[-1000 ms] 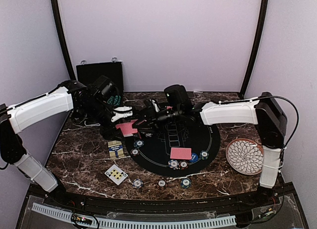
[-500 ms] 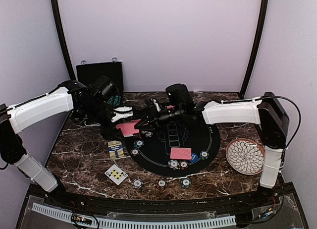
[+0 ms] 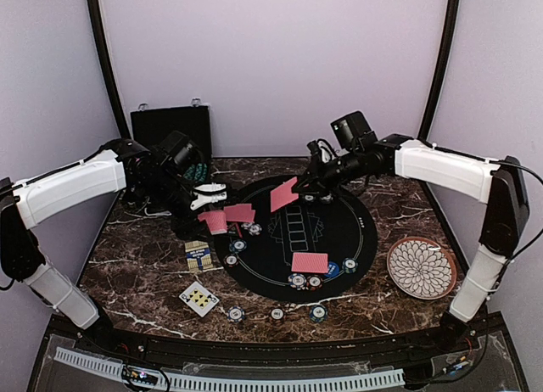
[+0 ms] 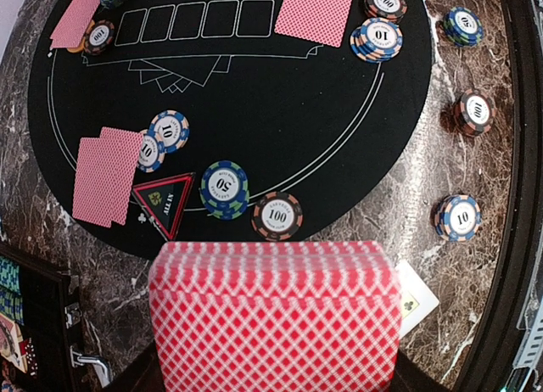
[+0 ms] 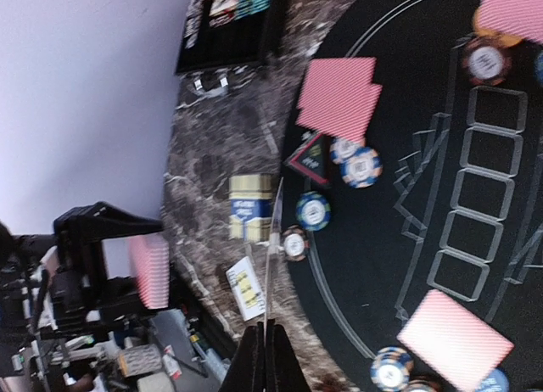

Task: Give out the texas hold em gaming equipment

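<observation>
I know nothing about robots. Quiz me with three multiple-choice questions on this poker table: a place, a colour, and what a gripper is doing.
1. Relative to the black mat, the white plate sits: A on it; B to its right, on the marble table; C to its left.
2. The face-down cards are: A blue; B green; C red-pink.
3. The right gripper is: A open; B shut on one card; C shut, empty.
Answers: B, the plate rests on marble beside the mat; C, their backs show red-pink; B, one card is pinched between its fingers.
</observation>
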Robot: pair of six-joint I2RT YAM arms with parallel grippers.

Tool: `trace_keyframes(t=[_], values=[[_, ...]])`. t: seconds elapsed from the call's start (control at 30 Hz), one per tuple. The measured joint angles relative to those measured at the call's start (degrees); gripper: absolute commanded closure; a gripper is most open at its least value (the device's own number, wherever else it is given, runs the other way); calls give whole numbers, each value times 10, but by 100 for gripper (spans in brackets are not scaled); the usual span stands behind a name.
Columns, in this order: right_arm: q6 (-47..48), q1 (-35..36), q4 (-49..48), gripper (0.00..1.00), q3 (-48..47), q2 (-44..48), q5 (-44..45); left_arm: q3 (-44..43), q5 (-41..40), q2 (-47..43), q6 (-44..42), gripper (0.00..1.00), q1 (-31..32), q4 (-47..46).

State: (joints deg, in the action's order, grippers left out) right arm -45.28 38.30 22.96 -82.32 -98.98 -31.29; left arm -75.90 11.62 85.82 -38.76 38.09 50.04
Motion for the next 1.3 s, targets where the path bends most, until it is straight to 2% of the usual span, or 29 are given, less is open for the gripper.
trace_keyframes(t=[0.17,0.3,0.57,0.73,0.9,1.03,1.3], values=[[91,-12,158,100,-80,-3,159,0,-2,0,0,100,0,0],[134,-12,234,100,-121,-13,288,0,-3,0,0,100,0,0],[159,6,347,100,-170,-85,507,0,-3,0,0,100,0,0],[158,45,403,100,-262,-177,606,0,-3,0,0,100,0,0],[151,86,466,100,-385,-293,680,0,-3,0,0,100,0,0],[146,106,498,100,-451,-358,705,0,-3,0,0,100,0,0],[145,120,509,100,-492,-408,698,0,-3,0,0,100,0,0]])
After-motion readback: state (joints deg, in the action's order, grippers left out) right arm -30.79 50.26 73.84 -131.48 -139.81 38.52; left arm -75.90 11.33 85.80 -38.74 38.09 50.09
